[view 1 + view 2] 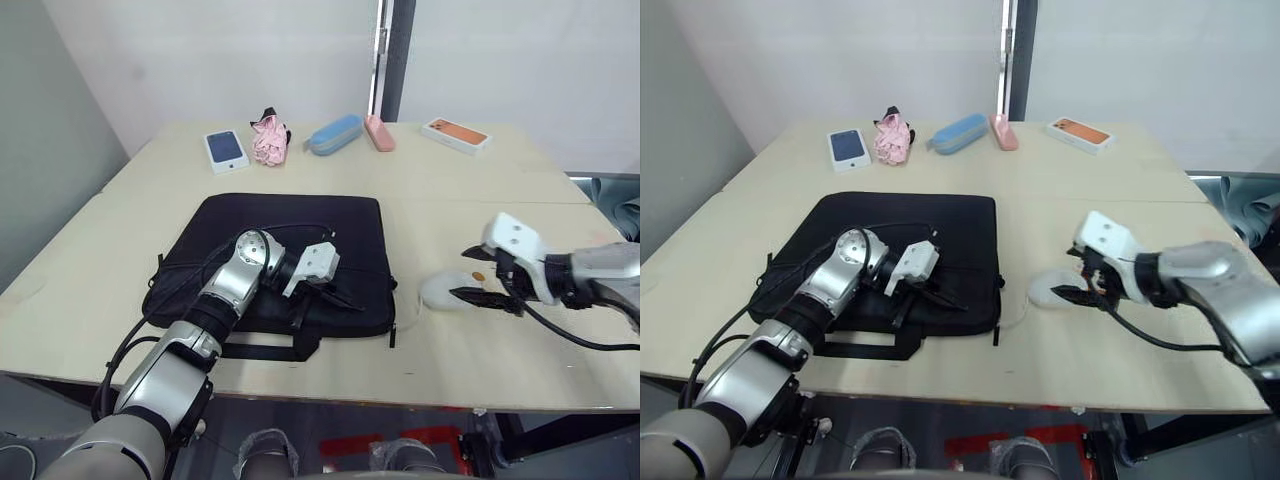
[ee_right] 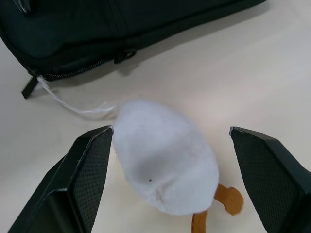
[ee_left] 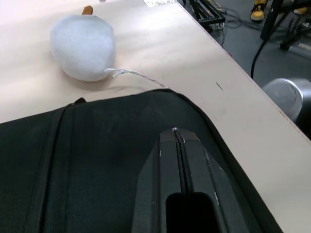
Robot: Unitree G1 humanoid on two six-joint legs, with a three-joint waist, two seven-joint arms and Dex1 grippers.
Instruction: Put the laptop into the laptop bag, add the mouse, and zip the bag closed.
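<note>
Beside black fabric laptop bag [image 1: 290, 255], rounded white plush charm

My left arm covers part of the black soft fabric laptop bag [image 1: 300, 235]. Orange pieces beneath the white fuzzy plush charm run off the picture's edge in my right wrist view; I cannot tell what they are

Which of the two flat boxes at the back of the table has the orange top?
The box at the far right, beyond the pink case. The other box, at the left end, has a dark blue top.
</note>
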